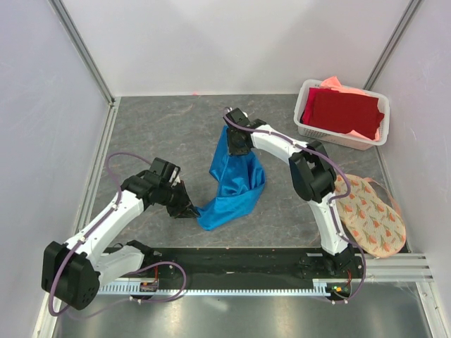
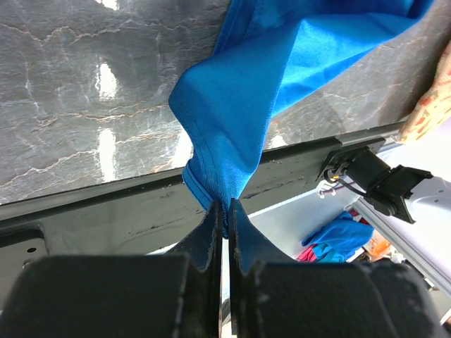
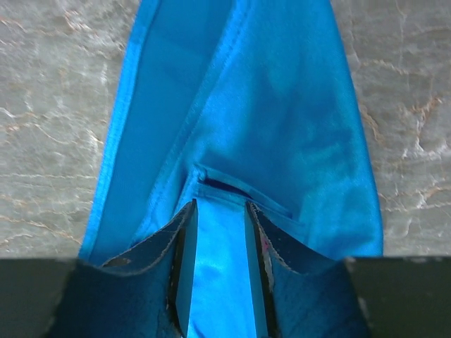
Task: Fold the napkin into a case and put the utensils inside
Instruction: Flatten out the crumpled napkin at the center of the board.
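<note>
Laying the napkin [image 1: 232, 179] flat, left of the mat [image 1: 370, 215], calls for tension: the left gripper [image 2: 224, 211], farther left of the mat, clamps one corner, while the right gripper's [image 3: 220, 208] jaws stand parted around loose cloth. Lower both corners evenly so the edges line up.

The napkin [image 1: 232, 184] is bright blue, the basket [image 1: 308, 131] white, one cloth [image 1: 345, 111] dark red, the mat [image 1: 370, 218] beige with orange flowers.

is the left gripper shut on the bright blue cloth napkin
Yes, the left gripper is closed tight on a bunched edge of the bright blue cloth napkin.
</note>
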